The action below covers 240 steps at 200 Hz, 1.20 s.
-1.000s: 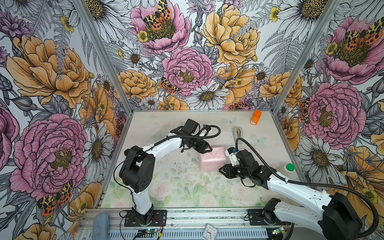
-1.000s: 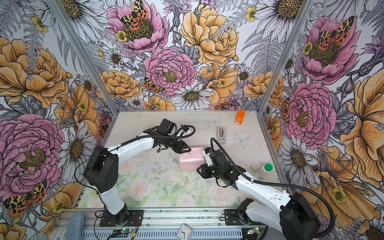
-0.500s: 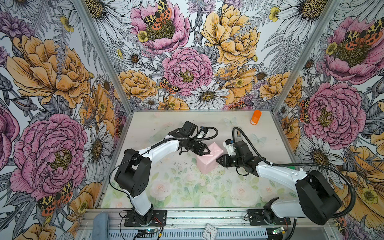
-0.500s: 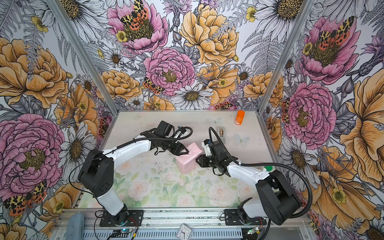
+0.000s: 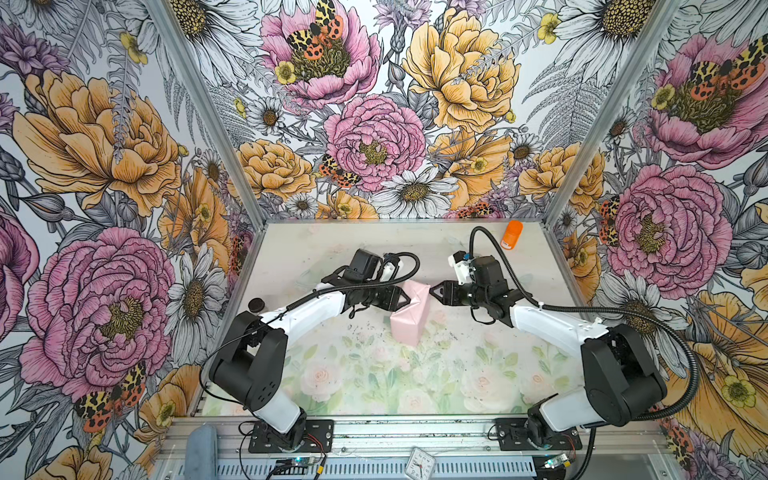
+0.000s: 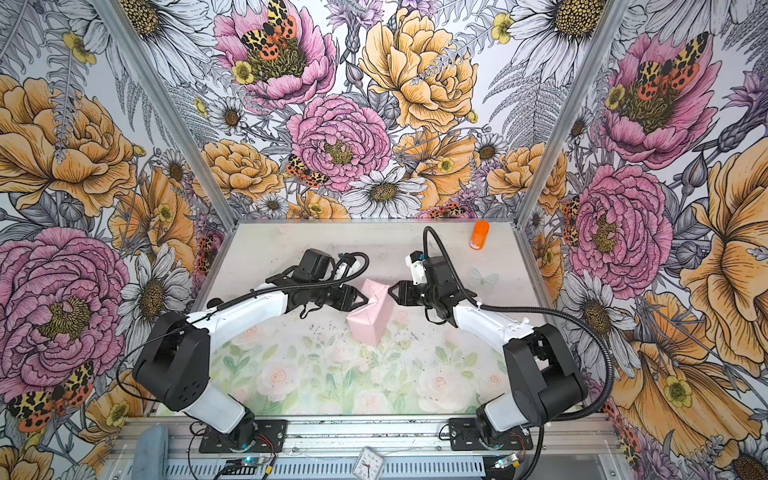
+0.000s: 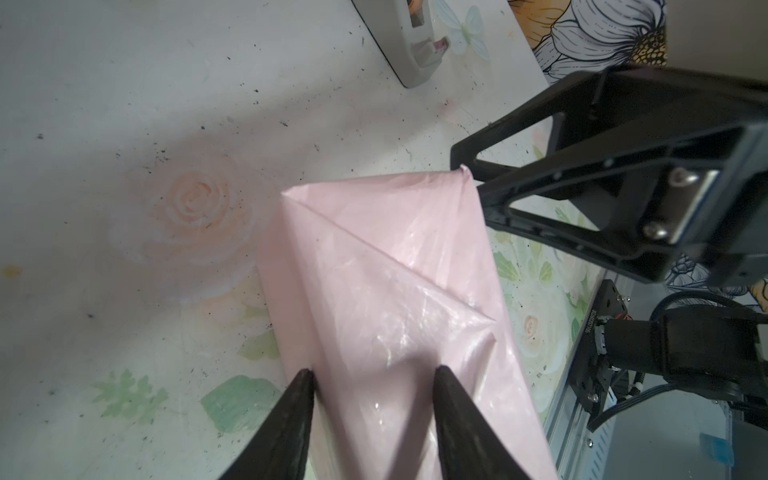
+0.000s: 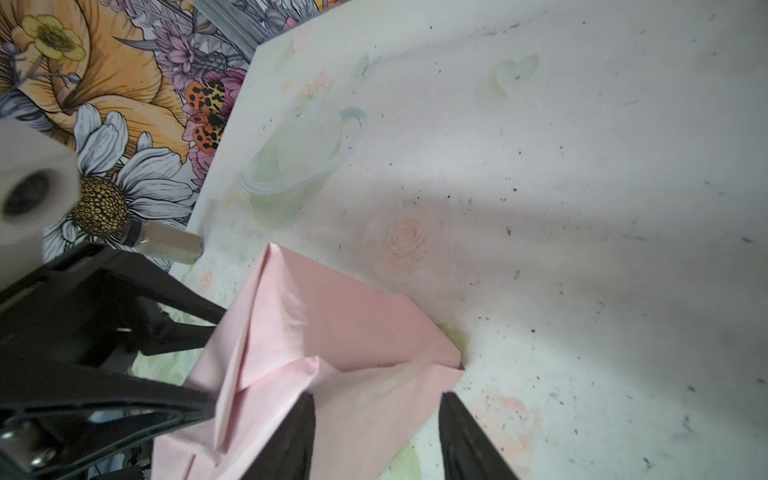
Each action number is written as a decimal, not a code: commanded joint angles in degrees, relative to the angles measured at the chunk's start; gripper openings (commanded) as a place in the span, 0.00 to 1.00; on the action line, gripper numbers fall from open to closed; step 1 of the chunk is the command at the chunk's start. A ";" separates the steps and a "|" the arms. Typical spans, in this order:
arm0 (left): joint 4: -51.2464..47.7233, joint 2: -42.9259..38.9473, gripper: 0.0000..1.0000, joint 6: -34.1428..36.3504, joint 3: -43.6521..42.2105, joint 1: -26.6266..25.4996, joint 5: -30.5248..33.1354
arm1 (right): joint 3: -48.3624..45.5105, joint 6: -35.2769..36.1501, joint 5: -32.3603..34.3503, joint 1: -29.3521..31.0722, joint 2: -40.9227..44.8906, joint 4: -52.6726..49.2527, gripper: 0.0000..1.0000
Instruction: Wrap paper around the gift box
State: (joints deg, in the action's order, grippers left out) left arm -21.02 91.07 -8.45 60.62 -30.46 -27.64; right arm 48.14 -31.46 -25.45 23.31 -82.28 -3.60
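Observation:
The paper [image 5: 409, 318] [image 6: 371, 313] shows its pale pink face, folded round a squarish parcel that sits flat mid-table. The gift box is hidden inside it. My left gripper [image 5: 400, 299] [image 7: 374, 374] is part open across the parcel's upper left side, with both fingers pressed on the paper [image 7: 395, 270]. My right gripper [image 5: 434, 293] [image 8: 376, 399] is open at the parcel's upper right corner. A loose folded flap of the paper [image 8: 353, 328] lies between its fingers; one finger rests on the flap and the other hangs over the bare table.
An orange cylinder [image 5: 511, 235] [image 6: 479, 235] lies at the back right. A grey tape dispenser [image 7: 411, 41] stands behind the parcel. A small black disc [image 5: 255, 305] sits by the left wall, a pale pattern is printed on the table top near the left corner. Flowered walls enclose three sides.
The parcel lay flat and now sits turned, still flat on the table, in my left gripper. My right gripper moved back and up to its top right corner, and its jaws opened wider.

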 commanded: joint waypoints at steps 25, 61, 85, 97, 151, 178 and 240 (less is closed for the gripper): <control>1.14 0.97 0.48 -1.75 -1.78 0.43 5.38 | -2.17 -11.26 4.92 5.02 10.16 -2.05 0.59; 1.33 1.48 0.48 -2.01 -1.67 -0.04 5.53 | -0.60 -13.63 7.21 8.10 7.62 -4.53 0.60; 1.32 1.21 0.48 -2.03 -1.61 -0.16 5.66 | 1.17 -14.26 7.13 9.37 4.74 -5.00 0.61; 1.30 0.93 0.48 -2.06 -1.56 -0.25 5.66 | 1.97 -14.50 6.83 9.97 3.54 -4.95 0.61; 2.34 -0.32 0.48 -2.91 -2.11 -0.63 5.54 | 3.46 -13.41 7.03 10.35 -0.78 -4.97 0.55; 4.31 -1.79 0.48 -7.86 -2.93 0.22 6.24 | 3.63 -12.04 7.62 10.13 -2.41 -5.39 0.46; 10.92 -5.26 0.54 -22.82 -6.71 4.53 0.30 | 3.99 -8.48 3.04 8.51 -5.51 -6.35 0.32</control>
State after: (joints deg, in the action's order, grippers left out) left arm -14.68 87.59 -24.29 55.72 -26.65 -24.67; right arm 51.70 -42.30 -21.30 32.34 -85.45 -7.38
